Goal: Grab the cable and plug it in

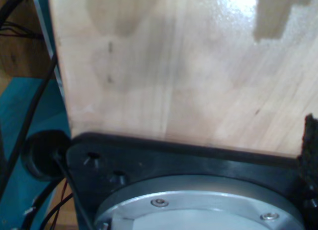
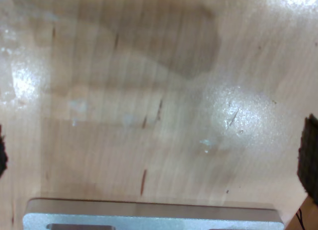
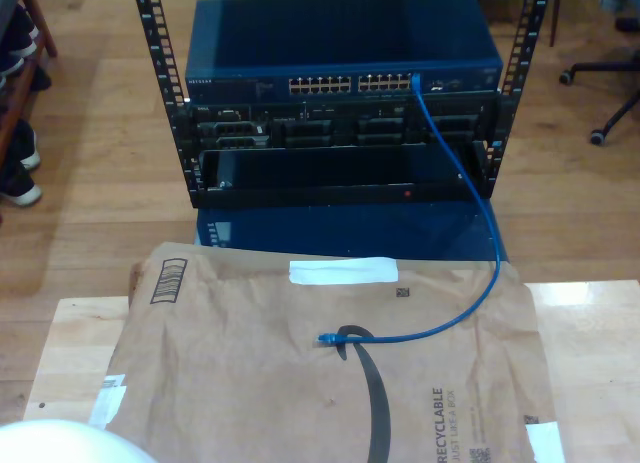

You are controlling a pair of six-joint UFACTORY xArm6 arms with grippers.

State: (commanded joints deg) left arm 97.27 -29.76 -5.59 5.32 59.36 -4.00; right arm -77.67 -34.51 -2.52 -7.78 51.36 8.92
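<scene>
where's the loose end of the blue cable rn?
In the exterior view, the free plug of the cable lies mid-frame on the flattened cardboard, beside its black printed curve; the other end sits in the switch.

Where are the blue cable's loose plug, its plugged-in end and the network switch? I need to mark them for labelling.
loose plug (image 3: 328,337), exterior view, on the blue boot lying on the brown paper.
plugged-in end (image 3: 415,82), exterior view, where the cable meets a port.
network switch (image 3: 240,86), exterior view, on its blue front panel.
</scene>
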